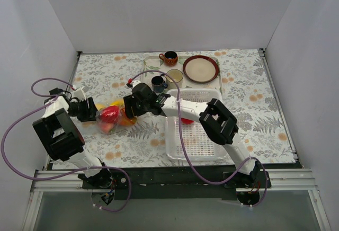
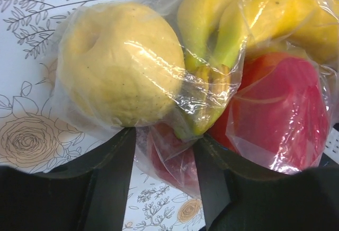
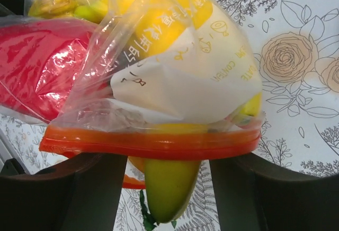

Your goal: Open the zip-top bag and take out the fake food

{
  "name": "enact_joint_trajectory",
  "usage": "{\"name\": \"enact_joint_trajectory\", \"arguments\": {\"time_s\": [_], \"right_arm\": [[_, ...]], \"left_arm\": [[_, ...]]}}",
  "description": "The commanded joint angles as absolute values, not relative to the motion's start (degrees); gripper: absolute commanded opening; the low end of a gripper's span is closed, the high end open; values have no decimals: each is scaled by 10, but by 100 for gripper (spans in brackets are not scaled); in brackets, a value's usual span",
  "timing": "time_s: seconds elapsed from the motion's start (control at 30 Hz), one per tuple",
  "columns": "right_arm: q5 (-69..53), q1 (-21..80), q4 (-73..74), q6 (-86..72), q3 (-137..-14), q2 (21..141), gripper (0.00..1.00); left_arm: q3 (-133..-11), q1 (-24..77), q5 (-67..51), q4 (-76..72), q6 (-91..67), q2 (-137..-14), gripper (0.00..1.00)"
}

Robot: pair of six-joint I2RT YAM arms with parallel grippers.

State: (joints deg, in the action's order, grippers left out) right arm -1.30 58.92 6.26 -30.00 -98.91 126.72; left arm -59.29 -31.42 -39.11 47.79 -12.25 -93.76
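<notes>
Bag: clear crinkly zip-top plastic bag (image 1: 112, 118) lies on the floral tabletop (image 1: 254, 93) between both hands, left of the white slotted plastic basket (image 1: 198, 141).
Contents: glossy plastic fake food, namely a yellow banana bunch (image 2: 212, 14), yellow round fruit (image 2: 122, 64) and red pepper (image 2: 280, 109).
Mouth: a green banana tip (image 3: 167, 188) pokes past the red-orange zip strip (image 3: 148, 143).
Left hand (image 2: 164, 151): fingers part-closed, closing on the bag's bottom end.
Right hand (image 3: 169, 159): fingers spread wide, zip strip across both tips, nothing gripped.

Clear zip-top bag (image 3: 175, 82) (orange strip) bulges with fake food (image 2: 122, 67).

place: robot lab booth | evidence: white enclosure walls (image 1: 159, 8), floral tablecloth (image 1: 106, 72), aluminium rail (image 1: 296, 180)
</notes>
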Motion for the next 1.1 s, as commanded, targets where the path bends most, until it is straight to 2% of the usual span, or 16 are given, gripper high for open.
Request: {"name": "enact_joint_trajectory", "arguments": {"time_s": [0.0,0.07,0.1,0.13,0.17,0.2,0.23,0.4,0.63,0.87,1.07], "right_arm": [[-11,592,55,-289,-1023,1265,59],[-8,593,55,-280,-1008,1256,45],[-6,594,55,-278,-999,1251,29],[-3,595,55,-275,-990,1237,23],[10,598,60,-269,-970,1228,17],[19,599,66,-267,-961,1219,5],[31,601,72,-264,-952,1197,2],[115,627,88,-241,-833,1070,1],[165,635,81,-257,-711,938,1],[194,636,136,-260,-707,912,1],[233,635,186,-253,-742,954,1]], "left_arm": [[-584,-307,-383,513,-75,-924,39],[-591,-307,-376,513,-73,-928,28],[-597,-307,-374,514,-75,-938,9],[-613,-308,-370,515,-78,-943,1],[-623,-308,-367,516,-82,-950,0],[-633,-308,-364,514,-91,-955,0],[-656,-308,-358,512,-97,-966,0],[-731,-308,-352,497,-130,-993,0],[-788,-294,-386,506,-172,-1021,0],[-753,-280,-390,504,-166,-991,0],[-672,-276,-388,487,-154,-969,0]]}}
